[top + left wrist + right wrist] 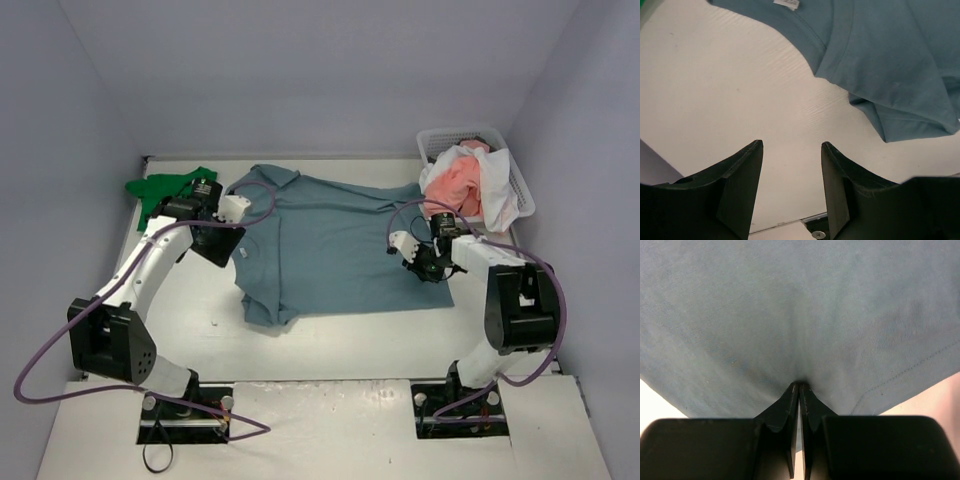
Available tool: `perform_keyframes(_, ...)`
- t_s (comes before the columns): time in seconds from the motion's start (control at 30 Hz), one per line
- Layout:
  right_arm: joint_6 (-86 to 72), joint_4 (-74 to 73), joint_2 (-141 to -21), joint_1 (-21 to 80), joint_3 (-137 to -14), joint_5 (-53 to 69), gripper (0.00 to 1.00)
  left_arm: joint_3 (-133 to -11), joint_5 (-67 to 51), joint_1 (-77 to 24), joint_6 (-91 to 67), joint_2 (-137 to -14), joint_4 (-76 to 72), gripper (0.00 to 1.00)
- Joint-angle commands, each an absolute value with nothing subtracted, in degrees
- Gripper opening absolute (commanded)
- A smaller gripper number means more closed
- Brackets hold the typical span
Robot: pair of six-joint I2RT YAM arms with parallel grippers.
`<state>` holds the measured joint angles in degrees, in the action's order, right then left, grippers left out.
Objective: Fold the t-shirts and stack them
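- spread t-shirt: plain dusty blue-grey, stitching the same colour; small white neck label
- crumpled t-shirt: bright green
- basket: white mesh, with salmon-pink cloth and white cloth in it
- table: white, faintly ribbed
- left arm, right arm: white shells, black joints
- cables: purple
- left gripper, right gripper: matte black
- walls: pale lilac-grey

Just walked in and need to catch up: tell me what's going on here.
A blue-grey t-shirt lies spread flat on the table. The right tool is shut, pinching the cloth near the hem. The left tool hangs open over bare table beside the collar, holding nothing. A green t-shirt lies at the far left corner. A pink t-shirt and white cloth sit in the white mesh basket.
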<state>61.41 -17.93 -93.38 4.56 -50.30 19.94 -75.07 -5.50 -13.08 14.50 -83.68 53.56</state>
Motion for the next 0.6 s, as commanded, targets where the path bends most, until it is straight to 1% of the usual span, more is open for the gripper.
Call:
perform_keyframes(0.0, 63.9, -22.5, -94.0, 3.8, -45.6, 16.0, 0.03, -76.3, -12.1, -14.0, 14.4, -82.3, 55.9, 0.45)
perform_keyframes(0.1, 62.5, -22.5, -93.7, 3.8, -46.2, 16.7, 0.04, -74.6, -16.0, -17.4, 16.7, -80.9, 56.8, 0.45)
perform_keyframes(0.27, 60.7, -22.6, -92.7, 4.7, -46.7, 17.5, 0.04, -69.4, -18.1, -27.4, 20.4, -78.0, 61.3, 0.45)
perform_keyframes(0.33, 60.0, -22.5, -92.4, 5.7, -46.8, 17.4, 0.04, -67.9, -17.7, -29.1, 21.4, -77.4, 62.0, 0.46)
perform_keyframes(0.4, 59.4, -22.6, -92.4, 6.3, -47.2, 17.3, 0.04, -66.1, -15.9, -30.0, 22.2, -78.0, 62.8, 0.48)
perform_keyframes(0.57, 57.7, -22.7, -91.7, 9.2, -46.8, 16.8, 0.05, -62.2, -8.3, -30.1, 23.0, -78.0, 58.5, 0.49)
